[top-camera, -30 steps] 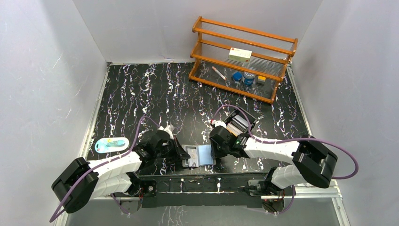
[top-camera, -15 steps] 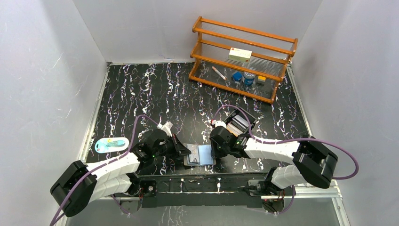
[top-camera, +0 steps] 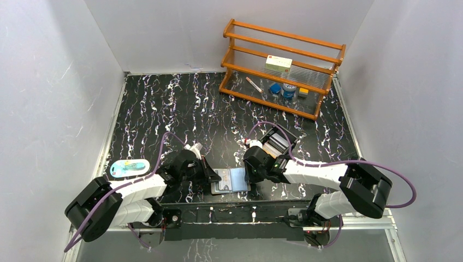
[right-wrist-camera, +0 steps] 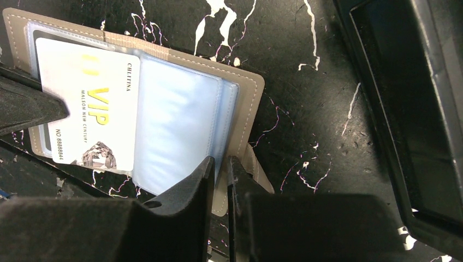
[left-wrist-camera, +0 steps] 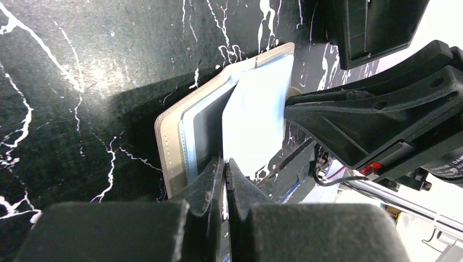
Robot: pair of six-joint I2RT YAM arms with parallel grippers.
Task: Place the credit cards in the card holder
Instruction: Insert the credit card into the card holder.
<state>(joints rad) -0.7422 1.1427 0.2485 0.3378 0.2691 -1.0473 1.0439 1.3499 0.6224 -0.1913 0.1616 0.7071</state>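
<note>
Hands at work on my rig: the grey card holder lies open on the marbled black table, close to the near edge and between my two arms. My left hand is pressed fully together on a white credit card printed "VIP" in gold, gripping it by the edge away from the right arm. The card is tilted over the half of the holder on that side, beside the clear bluish sleeves. I cannot tell whether it sits inside a sleeve or only on top of one. My right hand is closed to a narrow gap on the opposite side of the holder, pinching the free edge of the sleeves. From the left wrist, the card stands lifted off the grey cover. A black tray sits just beyond the right hand. A wooden rack with small items stands at the far right corner, and a blue packet lies near the left edge.
</note>
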